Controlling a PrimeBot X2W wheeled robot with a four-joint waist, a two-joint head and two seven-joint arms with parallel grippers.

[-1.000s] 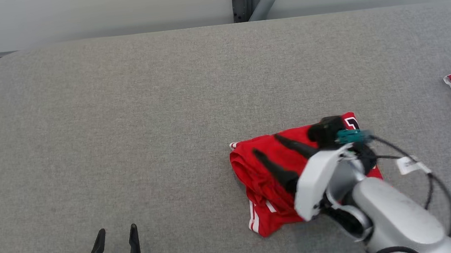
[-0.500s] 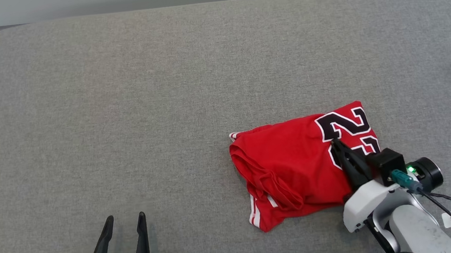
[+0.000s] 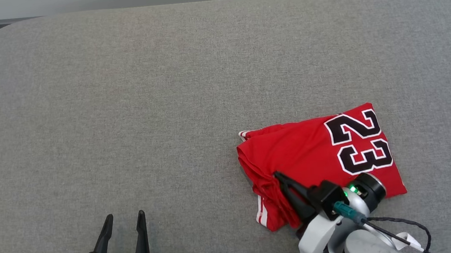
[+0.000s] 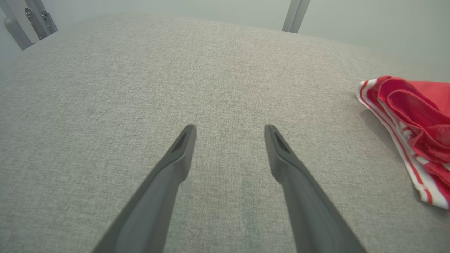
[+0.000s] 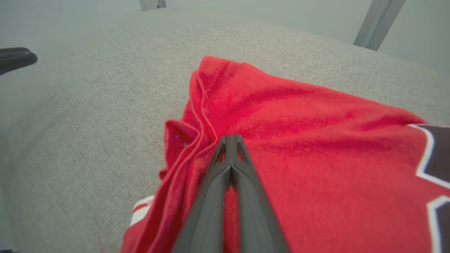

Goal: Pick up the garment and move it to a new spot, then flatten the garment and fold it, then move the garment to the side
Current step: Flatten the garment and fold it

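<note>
Right claw (image 3: 277, 175) pinched together, tips on folded red garment (image 3: 303, 152) — black-and-white 23 up, left claw (image 3: 125, 214) apart

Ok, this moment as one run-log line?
garment: folded red jersey, black 23, on grey fabric table | right fingers: shut, tips at jersey's bunched edge | left fingers: open, empty

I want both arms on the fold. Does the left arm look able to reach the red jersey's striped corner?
Probably yes: only bare table lies between the open left hand and the jersey. The shut right hand rests near that corner, though, and may crowd it.
</note>
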